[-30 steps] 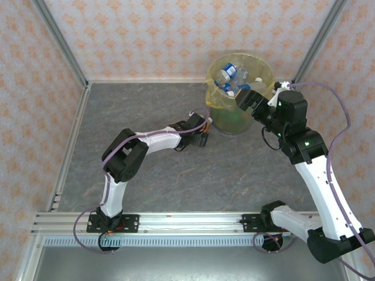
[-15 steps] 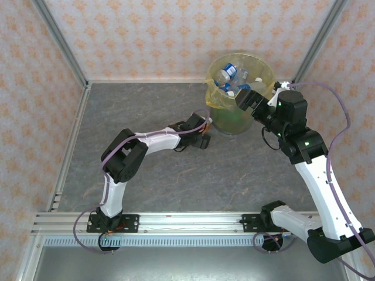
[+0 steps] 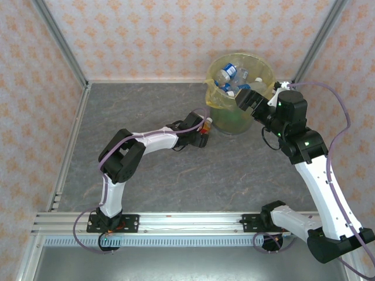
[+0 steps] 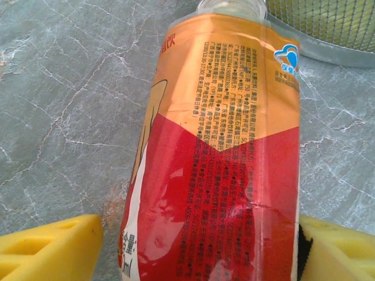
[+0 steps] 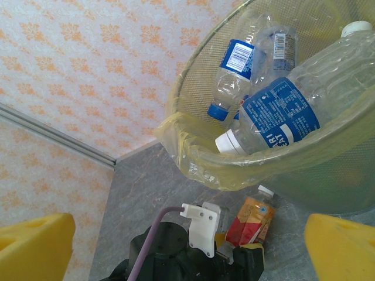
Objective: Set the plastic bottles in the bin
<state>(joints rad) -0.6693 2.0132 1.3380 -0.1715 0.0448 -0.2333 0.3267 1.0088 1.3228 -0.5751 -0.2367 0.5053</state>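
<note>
The left gripper (image 3: 203,132) has its jaws apart around the red-orange bottle (image 4: 222,175), which lies on the table (image 3: 146,105) just beside the bin (image 5: 193,153); one pad seems to touch it, the view is too close to be sure; the right gripper (image 3: 246,100) hangs wide apart at the bin's rim, holding nothing; clear bottles (image 5: 275,114) lie inside.

- We're in a robot test cell here, a lab rig rather than any home, whatever the wallpaper suggests.
- Far side, left and right: flat wall panels (image 3: 146,35) in orange-patterned paper, framed by bare aluminium posts (image 3: 62,44), and that makes a boxed-in booth.
- Underneath it all lies a grey marble-look tabletop (image 3: 176,175).
- Along the near edge runs a slotted aluminium rail (image 3: 187,221), with the left arm (image 3: 158,139) and the right arm (image 3: 319,181) bolted on.
- Purple cables (image 3: 313,84) loop loose off the arms.
</note>
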